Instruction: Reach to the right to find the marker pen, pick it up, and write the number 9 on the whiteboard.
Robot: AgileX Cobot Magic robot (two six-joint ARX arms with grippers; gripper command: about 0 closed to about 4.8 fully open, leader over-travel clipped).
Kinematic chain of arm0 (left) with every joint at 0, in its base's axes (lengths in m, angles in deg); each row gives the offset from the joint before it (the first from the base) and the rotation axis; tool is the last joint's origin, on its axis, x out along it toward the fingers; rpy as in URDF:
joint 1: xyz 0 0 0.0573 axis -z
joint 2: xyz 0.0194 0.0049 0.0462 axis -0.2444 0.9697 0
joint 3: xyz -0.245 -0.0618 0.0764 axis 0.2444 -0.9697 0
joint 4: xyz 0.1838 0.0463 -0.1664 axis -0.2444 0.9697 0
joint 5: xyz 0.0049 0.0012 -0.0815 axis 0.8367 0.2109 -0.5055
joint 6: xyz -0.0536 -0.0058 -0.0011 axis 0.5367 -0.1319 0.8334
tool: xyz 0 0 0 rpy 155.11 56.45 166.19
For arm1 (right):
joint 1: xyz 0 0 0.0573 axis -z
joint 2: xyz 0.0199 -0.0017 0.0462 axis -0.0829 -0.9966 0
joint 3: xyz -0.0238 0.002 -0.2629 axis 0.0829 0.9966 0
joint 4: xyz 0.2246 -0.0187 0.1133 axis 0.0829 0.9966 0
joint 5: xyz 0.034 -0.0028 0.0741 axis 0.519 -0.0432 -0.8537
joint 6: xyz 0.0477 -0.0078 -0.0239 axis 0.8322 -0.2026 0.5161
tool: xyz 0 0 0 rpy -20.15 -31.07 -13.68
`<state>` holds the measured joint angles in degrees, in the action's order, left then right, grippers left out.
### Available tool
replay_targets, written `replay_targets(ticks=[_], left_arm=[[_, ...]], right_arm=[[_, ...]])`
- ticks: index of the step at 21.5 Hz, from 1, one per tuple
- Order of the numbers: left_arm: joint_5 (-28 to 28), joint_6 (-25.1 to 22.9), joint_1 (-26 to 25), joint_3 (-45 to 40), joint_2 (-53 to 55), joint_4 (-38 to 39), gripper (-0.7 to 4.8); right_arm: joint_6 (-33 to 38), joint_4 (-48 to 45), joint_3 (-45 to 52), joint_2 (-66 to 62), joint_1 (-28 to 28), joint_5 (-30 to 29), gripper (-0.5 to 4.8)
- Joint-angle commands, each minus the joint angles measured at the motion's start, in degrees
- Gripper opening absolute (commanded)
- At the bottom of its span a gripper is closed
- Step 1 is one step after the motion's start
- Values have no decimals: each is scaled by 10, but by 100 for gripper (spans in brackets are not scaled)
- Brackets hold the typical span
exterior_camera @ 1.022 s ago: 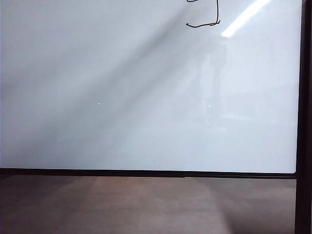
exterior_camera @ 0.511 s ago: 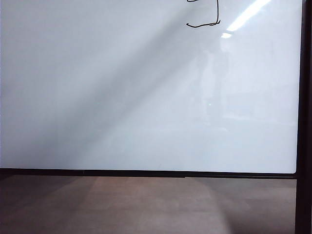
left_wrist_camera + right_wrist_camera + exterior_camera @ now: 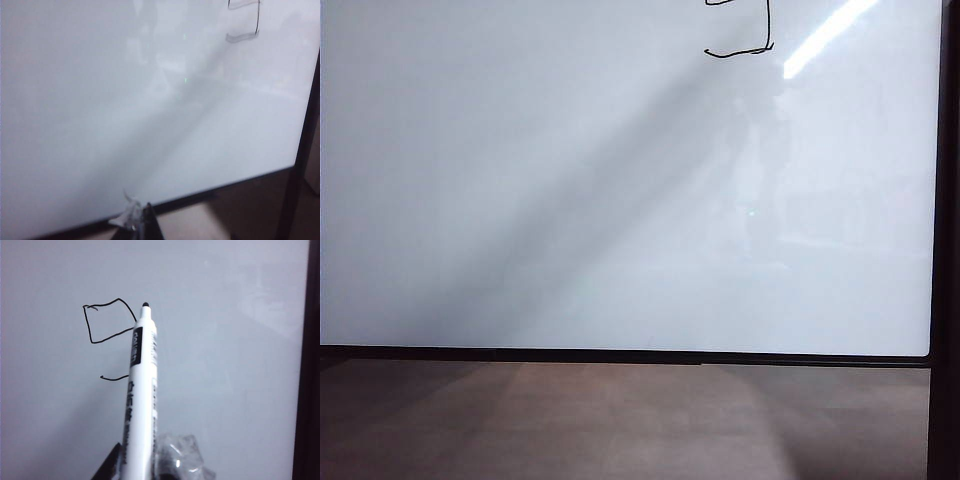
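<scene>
My right pincer [image 3: 142,467] is clamped on the marker pen [image 3: 141,390], and only my right wrist view shows it: the white barrel stands up from between the fingers, black tip uppermost, against the whiteboard [image 3: 225,365]. That same view gives the whole of the number 9 [image 3: 107,335], a boxy loop with the pen barrel crossing its stem and a short tail hooking out below.

The exterior view shows neither pincer nor pen. There the whiteboard [image 3: 570,200] fills most of the frame above a brown wooden surface [image 3: 620,420], and just the foot of the number 9 [image 3: 745,40] shows near the board's upper right corner, beside a reflected light strip [image 3: 825,35].

My left wrist view shows my left pincer [image 3: 137,222] only as a blurred tip by the board's black lower frame; I cannot tell how wide it stands.
</scene>
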<state>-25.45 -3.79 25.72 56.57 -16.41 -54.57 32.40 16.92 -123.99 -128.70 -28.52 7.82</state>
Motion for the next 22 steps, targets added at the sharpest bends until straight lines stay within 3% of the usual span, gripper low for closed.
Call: replay_targets(ticks=[1, 10, 15, 22], left_arm=[[-12, 2, -17, -21, -2, -3, -5], [-13, 2, -71, -99, -2, -11, -5], [-13, 2, -105, -147, -2, -9, -5], [-10, 2, -110, -167, 0, 21, -5]], right_arm=[[-2, -9, 14, 24, -1, 0, -2], [-3, 0, 96, 102, 0, 44, -2], [3, 0, 155, 144, 0, 38, -2], [17, 1, 216, 204, 0, 24, -2]])
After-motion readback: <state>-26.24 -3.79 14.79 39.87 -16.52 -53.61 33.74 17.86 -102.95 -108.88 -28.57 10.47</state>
